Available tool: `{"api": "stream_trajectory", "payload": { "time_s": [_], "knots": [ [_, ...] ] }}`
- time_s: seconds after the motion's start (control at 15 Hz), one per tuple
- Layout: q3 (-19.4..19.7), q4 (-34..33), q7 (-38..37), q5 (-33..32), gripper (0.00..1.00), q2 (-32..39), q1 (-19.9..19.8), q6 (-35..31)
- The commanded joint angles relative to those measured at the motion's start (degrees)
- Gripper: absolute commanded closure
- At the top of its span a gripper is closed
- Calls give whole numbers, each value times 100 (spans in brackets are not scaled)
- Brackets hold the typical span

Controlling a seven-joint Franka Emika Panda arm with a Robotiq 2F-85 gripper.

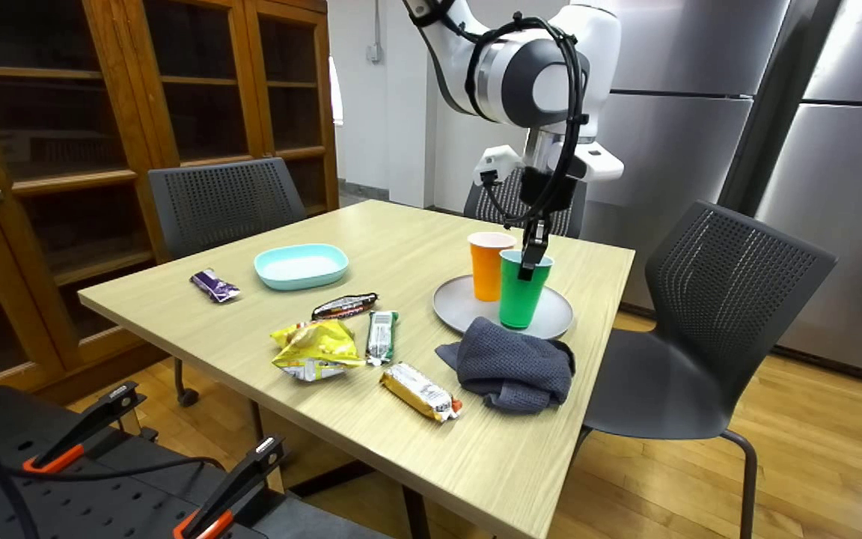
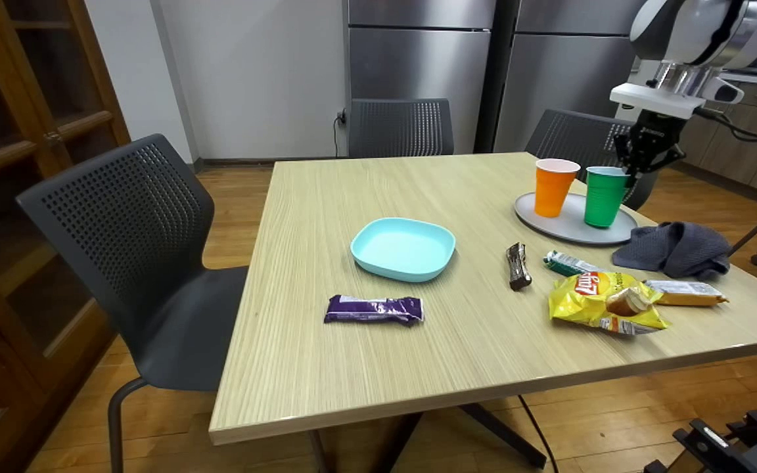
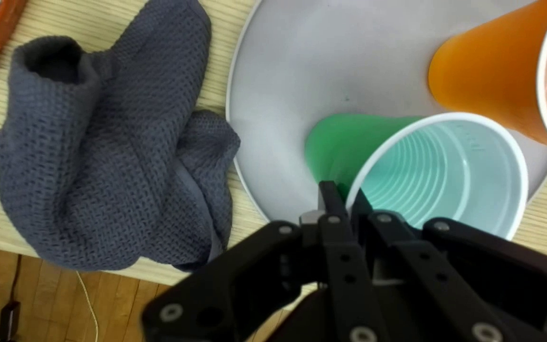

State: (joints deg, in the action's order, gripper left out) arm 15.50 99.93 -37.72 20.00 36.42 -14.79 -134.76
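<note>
With the tool (image 3: 344,192) pinched closed, grips the white rim of a tapered green cup (image 3: 416,161), pale and ringed inside, standing on a grey plate (image 3: 292,90) beside an orange cup (image 3: 494,71).

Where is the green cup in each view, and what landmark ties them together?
In an exterior view: green cup just right of centre, on the gray plate.
In an exterior view: green cup well right of centre, slightly above mid-height.
In the wrist view: green cup right of centre, rim pinched in the gripper.
Shared landmark: orange cup, beside it.
</note>
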Motion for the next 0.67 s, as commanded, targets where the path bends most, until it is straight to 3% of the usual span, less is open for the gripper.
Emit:
{"api": "stream_trajectory", "payload": {
  "time_s": [0.0,0.47,0.6],
  "knots": [
    [-35,56,-65,-42,62,-68,34,-4],
    [-10,202,79,-205,9,-362,182,-10],
    [34,270,103,-370,0,-518,263,26]
  ]
}}
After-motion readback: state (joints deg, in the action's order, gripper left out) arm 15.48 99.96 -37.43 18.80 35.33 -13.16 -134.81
